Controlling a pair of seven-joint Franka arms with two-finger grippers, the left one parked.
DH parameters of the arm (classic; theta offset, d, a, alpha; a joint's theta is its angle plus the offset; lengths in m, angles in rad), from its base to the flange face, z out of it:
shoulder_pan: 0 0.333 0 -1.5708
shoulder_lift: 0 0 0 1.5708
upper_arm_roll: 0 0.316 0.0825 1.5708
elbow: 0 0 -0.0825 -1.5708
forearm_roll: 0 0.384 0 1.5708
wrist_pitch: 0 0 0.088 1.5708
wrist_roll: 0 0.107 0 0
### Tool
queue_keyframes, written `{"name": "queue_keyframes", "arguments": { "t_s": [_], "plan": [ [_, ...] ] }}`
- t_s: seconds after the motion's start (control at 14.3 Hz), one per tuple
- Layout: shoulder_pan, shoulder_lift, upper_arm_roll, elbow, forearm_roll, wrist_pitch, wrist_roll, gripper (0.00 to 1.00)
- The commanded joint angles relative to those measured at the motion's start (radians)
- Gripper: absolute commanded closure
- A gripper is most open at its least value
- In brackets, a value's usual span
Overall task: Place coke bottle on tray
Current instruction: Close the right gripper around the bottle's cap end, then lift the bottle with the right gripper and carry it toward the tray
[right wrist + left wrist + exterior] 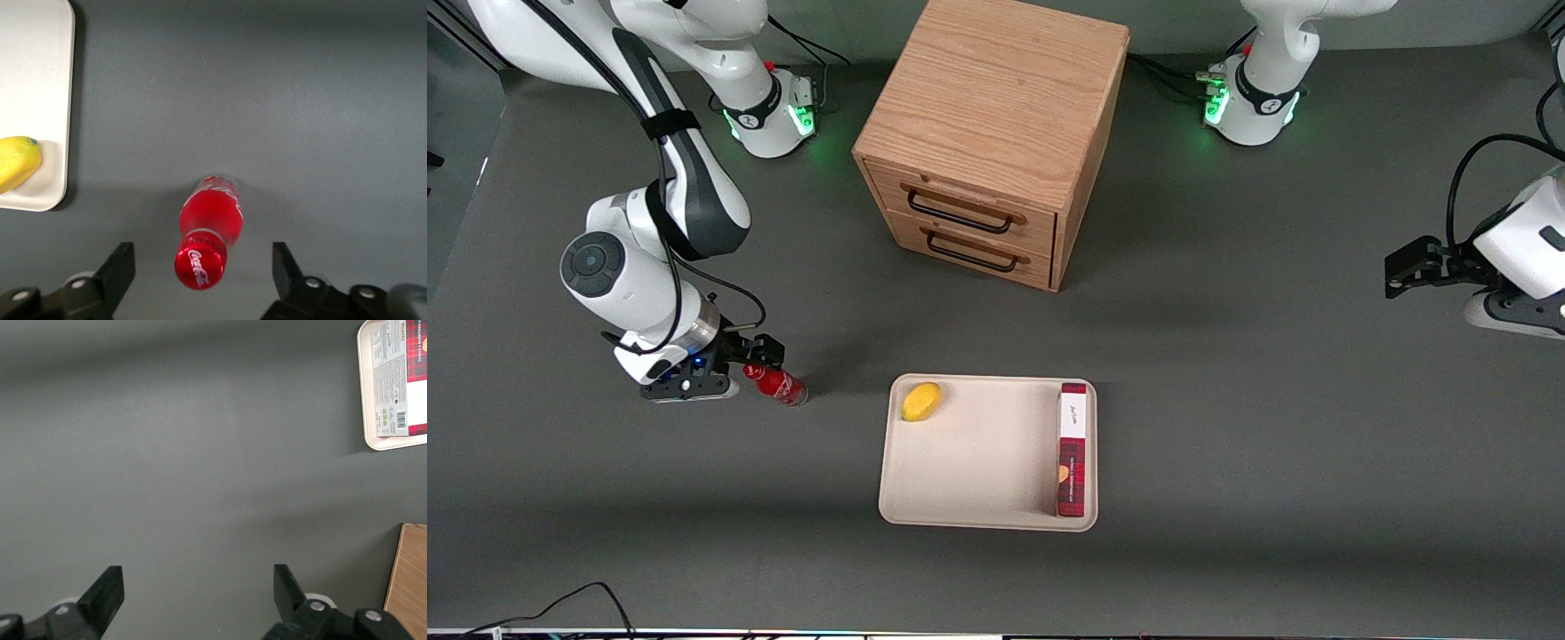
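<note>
Claw low over the grey tabletop at the working arm's end, jaws spread wide w/ nothing in them. Coke bottle stands upright on the table just below the claw, red cap lined up w/ the gap between the 2 fingers but not touching either one; fingertips look about level w/ the cap, clear space each side. In front view the claw sits right at the bottle, bottle poking out from it twd the tray.

Tray lies flat on the table, near the claw but apart from it, twd the parked arm's end; bottle is not on it. On the tray: 1 yellow lemon in the corner closest to the claw, and 1 long red plaid box along the rim farthest from it. Wooden 2-drawer cabinet stands farther from the front cam than the claw, both drawers closed.
</note>
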Motion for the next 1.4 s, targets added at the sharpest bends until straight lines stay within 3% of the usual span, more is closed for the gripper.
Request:
{"name": "queue_keyframes", "arguments": {
  "t_s": [0.0,0.28,0.49,0.56,0.7,1.05,1.33],
  "plan": [
    [0.006,0.01,-0.001,-0.009,-0.026,0.035,0.033,0.17],
    [0.006,0.013,-0.001,-0.009,-0.026,0.035,0.039,0.54],
    [0.006,0.013,-0.001,-0.008,-0.026,0.032,0.039,0.94],
    [0.006,0.004,0.001,-0.005,-0.026,0.027,0.043,1.0],
    [0.006,-0.03,-0.001,0.018,-0.026,-0.034,0.044,1.0],
    [0.006,-0.056,-0.001,0.327,-0.024,-0.49,0.03,1.0],
    [0.006,-0.073,-0.001,0.559,-0.014,-0.767,0.02,1.0]
  ]
}}
